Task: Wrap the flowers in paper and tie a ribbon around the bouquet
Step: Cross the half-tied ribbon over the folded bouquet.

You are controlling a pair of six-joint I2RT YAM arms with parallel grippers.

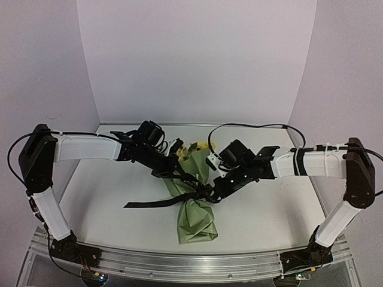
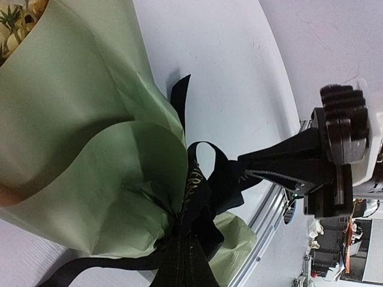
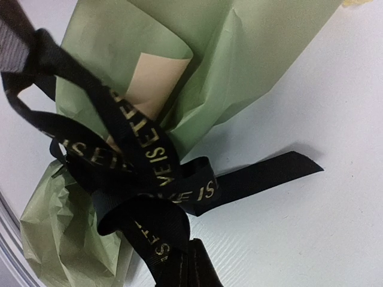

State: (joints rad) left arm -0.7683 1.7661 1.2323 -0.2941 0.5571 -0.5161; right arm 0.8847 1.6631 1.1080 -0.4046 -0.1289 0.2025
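Observation:
The bouquet lies on the white table, its flowers (image 1: 194,147) showing at the far, wide end of the olive-green paper (image 1: 195,222) cone. The black ribbon (image 1: 149,203) with pale lettering circles the cone's narrow waist, and one tail trails left across the table. My left gripper (image 1: 191,182) reaches in from the left, and in the left wrist view it (image 2: 185,266) is shut on a ribbon (image 2: 203,179) strand at the knot. My right gripper (image 1: 212,194) comes from the right; in its own view it (image 3: 188,269) is shut on a ribbon (image 3: 157,156) loop beside the paper (image 3: 239,72).
An aluminium rail (image 1: 179,260) runs along the table's (image 1: 102,203) near edge, just beyond the cone's crumpled bottom end. White walls close in the back and both sides. In the left wrist view the right gripper (image 2: 245,167) pinches the ribbon close to my left fingers.

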